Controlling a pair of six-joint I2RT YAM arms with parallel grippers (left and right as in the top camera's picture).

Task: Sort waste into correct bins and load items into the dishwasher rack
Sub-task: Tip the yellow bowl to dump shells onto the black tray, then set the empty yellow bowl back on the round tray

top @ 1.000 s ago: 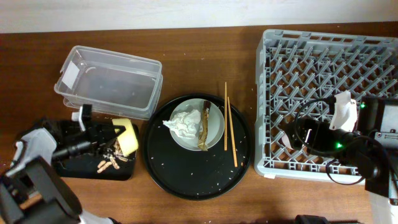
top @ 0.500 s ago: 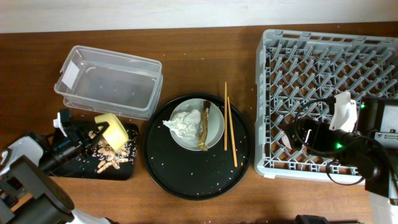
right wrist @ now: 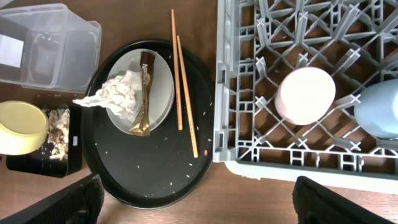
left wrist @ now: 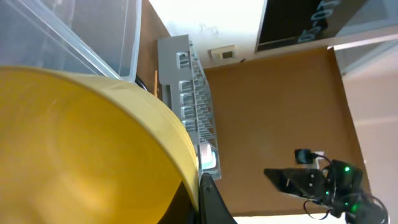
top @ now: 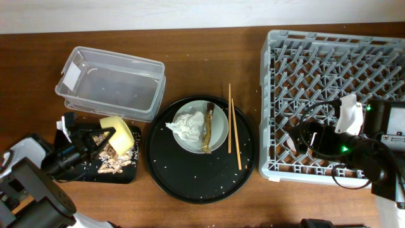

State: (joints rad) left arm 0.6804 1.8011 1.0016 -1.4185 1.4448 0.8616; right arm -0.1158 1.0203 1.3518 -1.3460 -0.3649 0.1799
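While tilted above shallow black rectangular tray (top: pixel 82 175), small yellow bowl (top: pixel 120 134) sits clamped in left fingers (left wrist: pixel 210 203); right fingers (right wrist: pixel 68 203) apart.

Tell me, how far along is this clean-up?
Done: the pink cup and blue cup sit in the rack, and food scraps lie in the black tray. In hand: the left gripper holds the yellow bowl over that tray. Left: the tissue and wrapper on the plate, the plate itself, and the chopsticks.
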